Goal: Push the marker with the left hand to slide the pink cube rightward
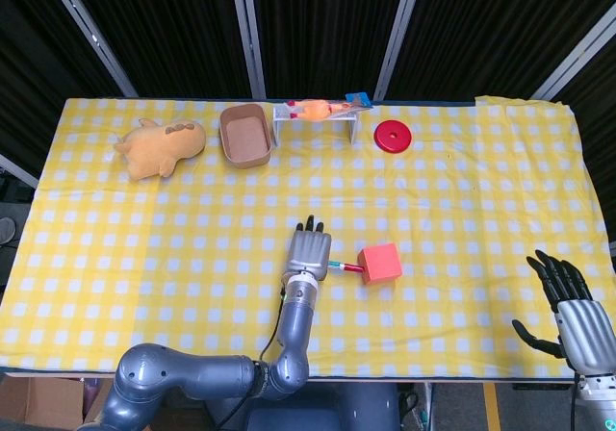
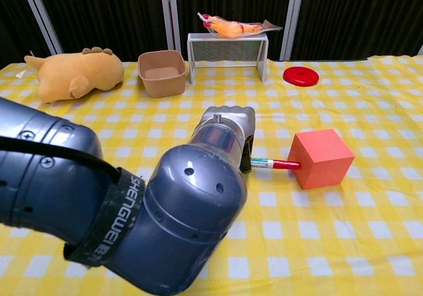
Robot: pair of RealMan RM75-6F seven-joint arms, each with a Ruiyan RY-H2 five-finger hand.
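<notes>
My left hand (image 1: 308, 250) lies palm down on the yellow checked cloth, near the middle front of the table. It holds the left end of the marker (image 1: 345, 266), whose red cap points right. The cap touches the left face of the pink cube (image 1: 380, 263). In the chest view my left hand (image 2: 231, 127) sits at the end of the big grey forearm, with a dark finger against the marker (image 2: 276, 164), and the cube (image 2: 324, 157) is just to its right. My right hand (image 1: 568, 306) hangs open off the table's front right corner, fingers spread.
Along the far edge are a tan plush toy (image 1: 159, 147), a brown bowl (image 1: 244, 135), a small white wire rack (image 2: 228, 55) with an orange packet on top, and a red disc (image 1: 393, 137). Bare cloth stretches to the right of the cube.
</notes>
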